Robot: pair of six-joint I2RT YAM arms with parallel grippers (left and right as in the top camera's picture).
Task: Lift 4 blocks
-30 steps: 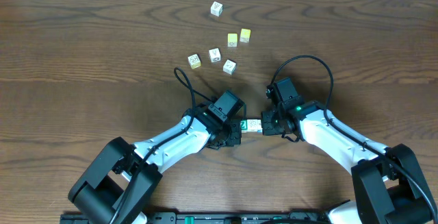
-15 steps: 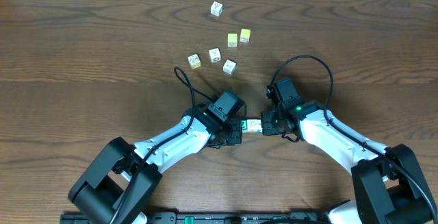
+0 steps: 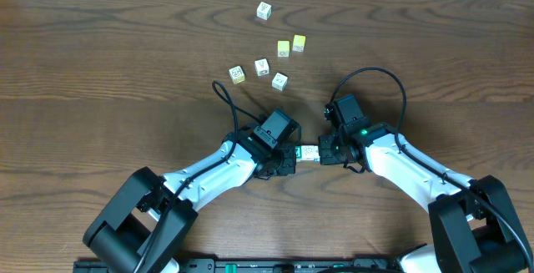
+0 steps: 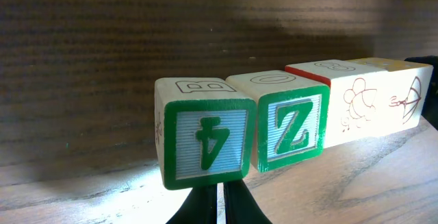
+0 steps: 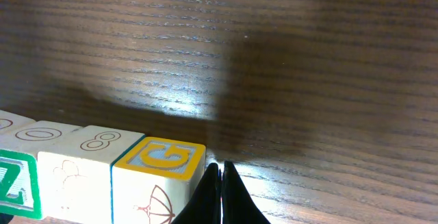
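Four blocks form one tight row point(image 3: 306, 153) between my two grippers. From the left wrist view the row reads: a green-faced block point(image 4: 205, 142), a green Z block point(image 4: 291, 129), a white block with reddish print point(image 4: 356, 111), and a white block with a bow-and-arrow drawing point(image 4: 407, 101). My left gripper point(image 4: 217, 202) is shut, its tips pressed against the first green block. My right gripper point(image 5: 220, 183) is shut beside the far end block, whose top shows a yellow G point(image 5: 161, 159). The row seems to hang just above the wood.
Several loose cubes lie farther back on the wooden table: a white one point(image 3: 264, 10), two yellow ones point(image 3: 284, 48) point(image 3: 299, 42), and three pale ones point(image 3: 237, 73) point(image 3: 261, 67) point(image 3: 279, 81). Cables loop above both wrists.
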